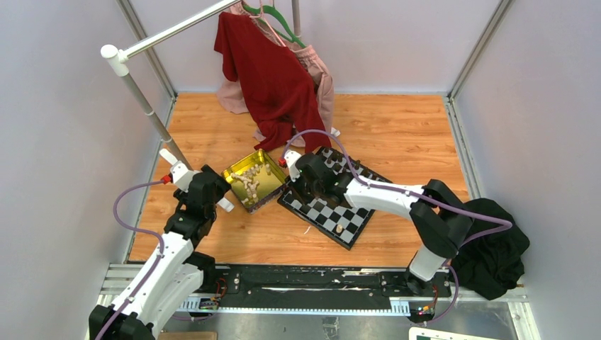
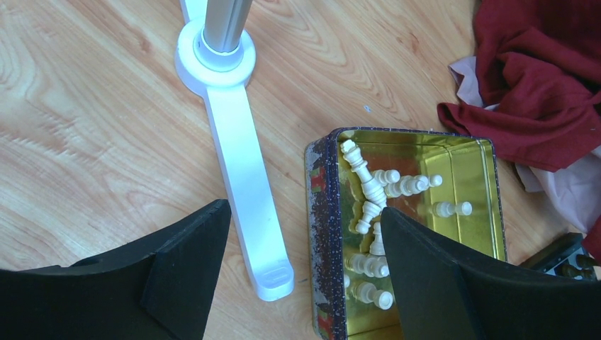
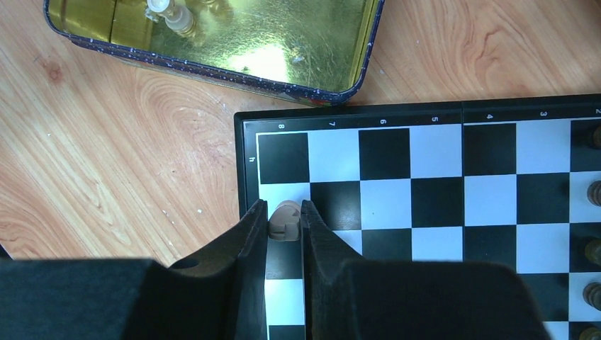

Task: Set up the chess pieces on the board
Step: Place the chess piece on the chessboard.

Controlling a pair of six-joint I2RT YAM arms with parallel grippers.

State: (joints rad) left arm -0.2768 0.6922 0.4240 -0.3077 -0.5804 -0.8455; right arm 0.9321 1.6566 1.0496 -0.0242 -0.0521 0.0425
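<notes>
Chess pieces (image 2: 383, 188): cream figurines lying loose in the gold tin (image 2: 322, 234). One more tan piece (image 3: 283, 212) is clamped between the jaws of the right gripper (image 3: 285, 225). A single light piece (image 1: 340, 229) stands near the board's near edge, and dark pieces (image 3: 594, 191) line its far side.

Board (image 3: 439, 191): black-and-white checkered, lying flat and turned at an angle on the table (image 1: 397, 134). The held piece is over the squares beside the corner marked 8 and h; contact with the board cannot be told.

Surface: light wood grain, enclosed by grey walls.

Room contents: white rack pole (image 1: 145, 103) at left, with its foot (image 2: 241, 177) beside the tin. A red garment (image 1: 273, 78) and a pink garment (image 1: 322, 85) hang at the back. A black cloth (image 1: 496, 255) lies at the near right.

Edges: the tin lies just beside the board's corner, its own corner meeting the board's edge. Bare wood lies right of and beyond the board.

Left gripper (image 2: 303, 234): jaws wide apart, holding nothing, above the tin's left wall.
</notes>
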